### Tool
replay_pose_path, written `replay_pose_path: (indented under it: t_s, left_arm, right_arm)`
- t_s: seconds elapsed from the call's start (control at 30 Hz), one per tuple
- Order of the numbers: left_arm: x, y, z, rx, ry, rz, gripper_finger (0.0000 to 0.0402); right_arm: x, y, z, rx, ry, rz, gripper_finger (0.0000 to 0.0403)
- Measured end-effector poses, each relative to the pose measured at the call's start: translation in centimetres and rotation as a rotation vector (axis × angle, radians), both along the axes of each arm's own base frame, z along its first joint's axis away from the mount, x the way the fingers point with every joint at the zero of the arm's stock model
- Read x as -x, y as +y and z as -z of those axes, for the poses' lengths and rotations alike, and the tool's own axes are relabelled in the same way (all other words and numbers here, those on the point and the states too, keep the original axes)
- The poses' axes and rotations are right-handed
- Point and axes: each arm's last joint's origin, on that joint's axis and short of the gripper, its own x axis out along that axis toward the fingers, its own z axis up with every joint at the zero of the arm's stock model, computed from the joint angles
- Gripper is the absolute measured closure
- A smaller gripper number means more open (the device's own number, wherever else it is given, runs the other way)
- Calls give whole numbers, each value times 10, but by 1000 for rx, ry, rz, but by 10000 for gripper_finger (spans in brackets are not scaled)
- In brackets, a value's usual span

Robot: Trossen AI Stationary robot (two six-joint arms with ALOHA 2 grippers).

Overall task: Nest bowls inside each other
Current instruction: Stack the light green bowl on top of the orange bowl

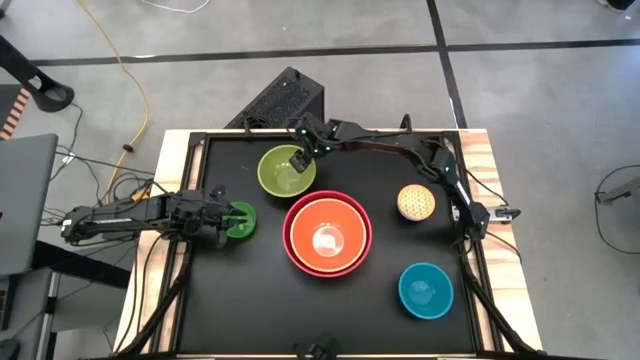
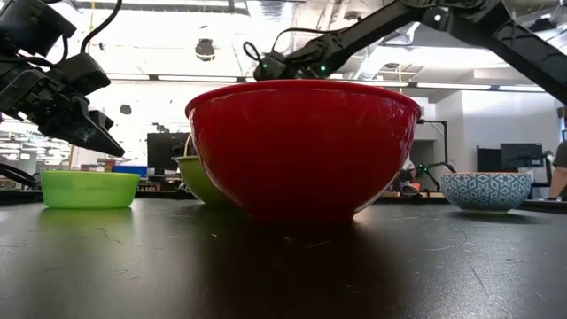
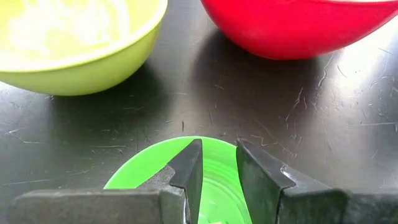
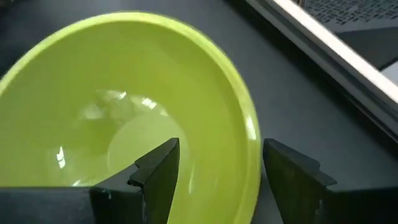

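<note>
The lime green bowl stands on its base at the table's far middle. My right gripper hovers open above its rim, one finger over the inside and one outside, clear of it in the low view. The orange bowl sits inside the red-pink bowl at the centre. The speckled pale yellow bowl and the teal blue bowl stand on the right. My left gripper waits just above the small bright green bowl at the left, its fingers narrowly open.
A black perforated box lies beyond the table's far edge, close behind the lime green bowl. The table's raised frame rail runs just past my right gripper. Bare black tabletop lies at the near left.
</note>
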Motion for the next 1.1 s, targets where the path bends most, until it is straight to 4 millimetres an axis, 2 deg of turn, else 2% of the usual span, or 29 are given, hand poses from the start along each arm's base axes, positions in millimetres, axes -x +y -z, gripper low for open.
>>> replay_pose_path:
  t_s: [0.17, 0.3, 0.47, 0.67, 0.83, 0.97, 1.1]
  left_arm:
    - [0, 0, 0, 0, 0, 0, 315]
    - [0, 0, 0, -1, 1, -2, 315]
    - [0, 0, 0, -1, 1, -2, 315]
    - [0, 0, 0, -1, 1, -2, 315]
    - [0, 0, 0, -1, 1, -2, 315]
    - [0, 0, 0, -1, 1, -1, 315]
    - [0, 0, 0, -1, 1, -2, 315]
  right_arm:
    - [-2, -1, 6, -24, 46, -4, 157]
    - [1, 1, 9, -50, 83, -11, 181]
    - [4, 3, 11, -67, 119, -14, 251]
    - [2, 6, 11, -77, 110, -24, 379]
    - [2, 6, 6, -66, 93, -11, 377]
    - [1, 9, -14, 48, 44, 36, 387]
    - [0, 11, -49, 190, -92, 109, 391]
